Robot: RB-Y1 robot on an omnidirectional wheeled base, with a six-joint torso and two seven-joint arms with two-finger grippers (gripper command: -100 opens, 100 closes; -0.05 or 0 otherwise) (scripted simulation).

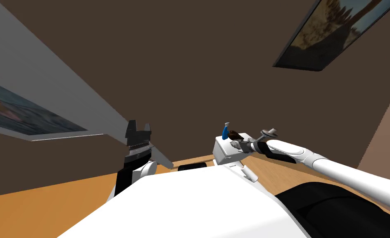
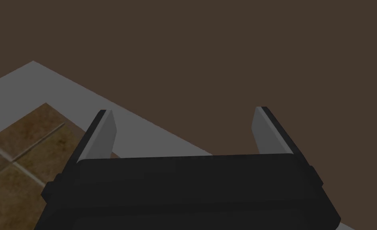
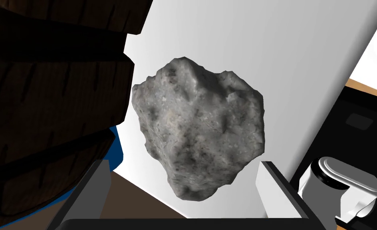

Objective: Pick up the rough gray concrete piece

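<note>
First, the head view: our left gripper (image 1: 139, 124) hangs raised in front of the brown wall, well apart from the work. Our right gripper (image 1: 240, 145) reaches to the top of a white worktop (image 1: 223, 155), just beside a blue bottle (image 1: 224, 132). Next, the left wrist view: that hand's fingers (image 2: 104, 131) are spread wide with nothing between them, so we judge it idle. Last, the right wrist view: the concrete piece (image 3: 199, 127) lies on the white worktop straight ahead of the gripper, grey and pitted, broad at its far end and narrowing towards us. The right fingers (image 3: 273, 191) are released, one on each side of the narrow near end, and neither touches it. A dark wooden object (image 3: 52, 100) stands close beside the piece on one flank, with the blue bottle showing behind it. We judge the step in hand to be the final approach before the grasp. To do it well, we should push the hand further forward until the fingers bracket the broad middle and not the tapered tip, where they might slide off the rough slopes. The finger near the wooden object must slip through the narrow gap without nudging it. Then we close squarely and lift straight up.
</note>
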